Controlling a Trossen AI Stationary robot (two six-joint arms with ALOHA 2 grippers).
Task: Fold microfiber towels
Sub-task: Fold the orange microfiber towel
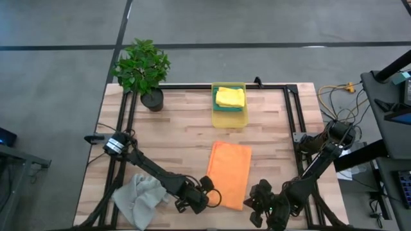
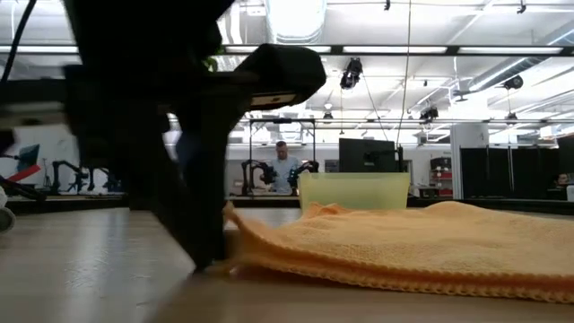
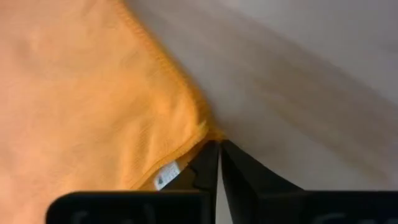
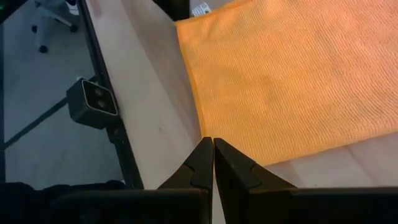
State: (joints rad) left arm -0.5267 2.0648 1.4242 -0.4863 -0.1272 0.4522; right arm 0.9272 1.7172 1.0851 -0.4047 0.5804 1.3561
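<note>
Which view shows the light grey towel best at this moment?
The high view: the grey towel lies crumpled near the table's front-left corner, beside the left arm, mostly unobstructed. The low view and both wrist views show none of it; they are filled by the orange towel.

Orange towel (image 1: 229, 174) folded flat mid-table; grey towel (image 1: 139, 199) crumpled; yellow towel (image 1: 230, 97) folded in bin.
</note>
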